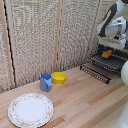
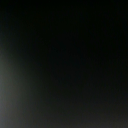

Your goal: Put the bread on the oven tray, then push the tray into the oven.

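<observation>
Our gripper (image 1: pixel 113 44) hangs at the exterior view's right, just above the oven pan (image 1: pixel 107 62), and its fingers are partly apart, though they are small and blurred there, and the wrist view is almost wholly dark. The bread (image 1: pixel 107 53) is directly below the gripper, at or just over the wire grid of the pan; whether it is still held or already let go we cannot say. The pan juts out over the wooden tabletop (image 1: pixel 80 102), and the oven itself is hard to make out behind the arm.

We judge the step in hand to be settling the bread flat on the pan. To do it well, we should let go only once the bread lies along the wires, not across a gap, and lift straight up so it does not roll. For the push, we would press the pan's front edge squarely, low and slow, keeping it level on its rails.
</observation>
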